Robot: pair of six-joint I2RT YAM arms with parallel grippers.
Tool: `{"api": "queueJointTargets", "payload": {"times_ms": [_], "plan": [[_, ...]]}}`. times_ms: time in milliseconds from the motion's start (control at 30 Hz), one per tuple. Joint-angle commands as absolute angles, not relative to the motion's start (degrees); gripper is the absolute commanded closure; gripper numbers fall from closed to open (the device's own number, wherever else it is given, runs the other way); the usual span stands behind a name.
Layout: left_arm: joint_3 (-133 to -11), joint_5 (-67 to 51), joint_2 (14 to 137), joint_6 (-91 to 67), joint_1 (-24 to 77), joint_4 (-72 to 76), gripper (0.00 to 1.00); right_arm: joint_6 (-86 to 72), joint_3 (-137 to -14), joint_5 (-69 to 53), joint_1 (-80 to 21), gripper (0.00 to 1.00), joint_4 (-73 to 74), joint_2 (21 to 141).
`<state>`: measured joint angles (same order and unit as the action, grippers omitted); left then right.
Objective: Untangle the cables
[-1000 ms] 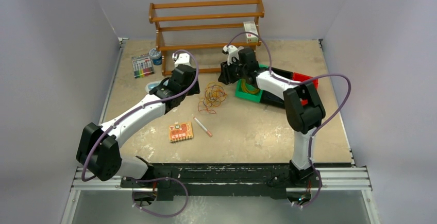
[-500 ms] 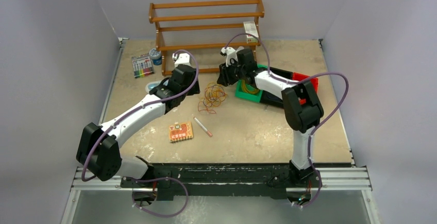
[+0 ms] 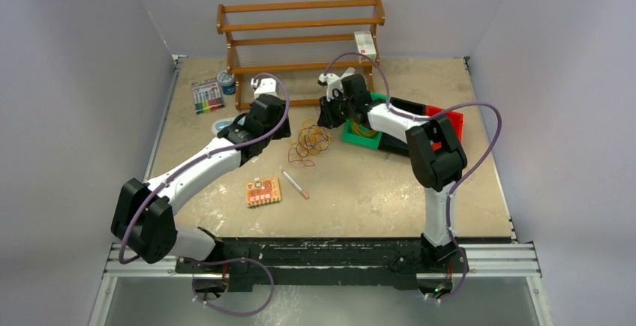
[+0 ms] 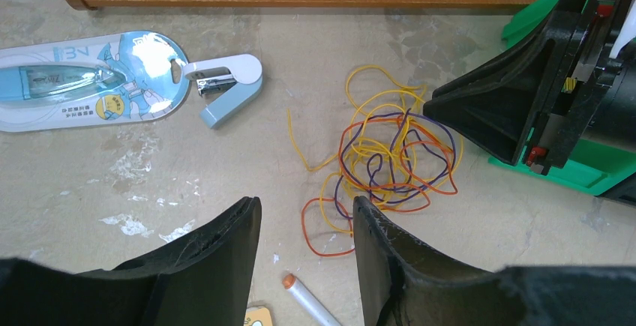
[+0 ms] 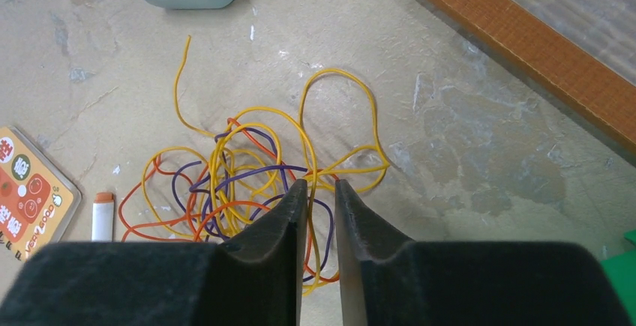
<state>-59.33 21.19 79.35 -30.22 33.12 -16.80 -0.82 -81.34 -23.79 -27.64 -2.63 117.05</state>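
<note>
Table (image 3: pixel 360 191) seen from above — the cables (image 3: pixel 310 139) are lying tangled at frame centre.
The wooden rack (image 3: pixel 300 22) is standing at top centre. The left gripper (image 4: pixel 306 210) is hovering just left of the tangle with jaws well apart, gripping nothing. The right gripper (image 5: pixel 321 183), at the tangle's upper right, is showing only a slit between its fingers over a yellow-purple strand crossing — pinching or not, I cannot tell.
</note>
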Motion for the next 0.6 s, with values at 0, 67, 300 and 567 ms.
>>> {"api": "queueJointTargets", "payload": {"times_ms": [0,67,300,567], "plan": [[-59.2,21.2,77.8,-29.3,32.9,-14.1,0.53,0.0,-83.2,-25.8,-28.0,0.81,-3.3,115.6],[-59.2,21.3,77.6,-29.4,32.9,-14.0,0.53,0.1,-83.4,-26.0,-28.1,0.86,-3.2,115.3],[-59.2,22.1,77.2,-29.3,32.9,-13.9,0.53,0.5,-81.7,-25.8,-28.2,1.0,-4.8,110.6],[-58.1,22.2,75.8,-30.1,32.9,-12.1,0.53,0.8,-79.7,-26.5,-28.3,1.0,-5.9,103.8]]}}
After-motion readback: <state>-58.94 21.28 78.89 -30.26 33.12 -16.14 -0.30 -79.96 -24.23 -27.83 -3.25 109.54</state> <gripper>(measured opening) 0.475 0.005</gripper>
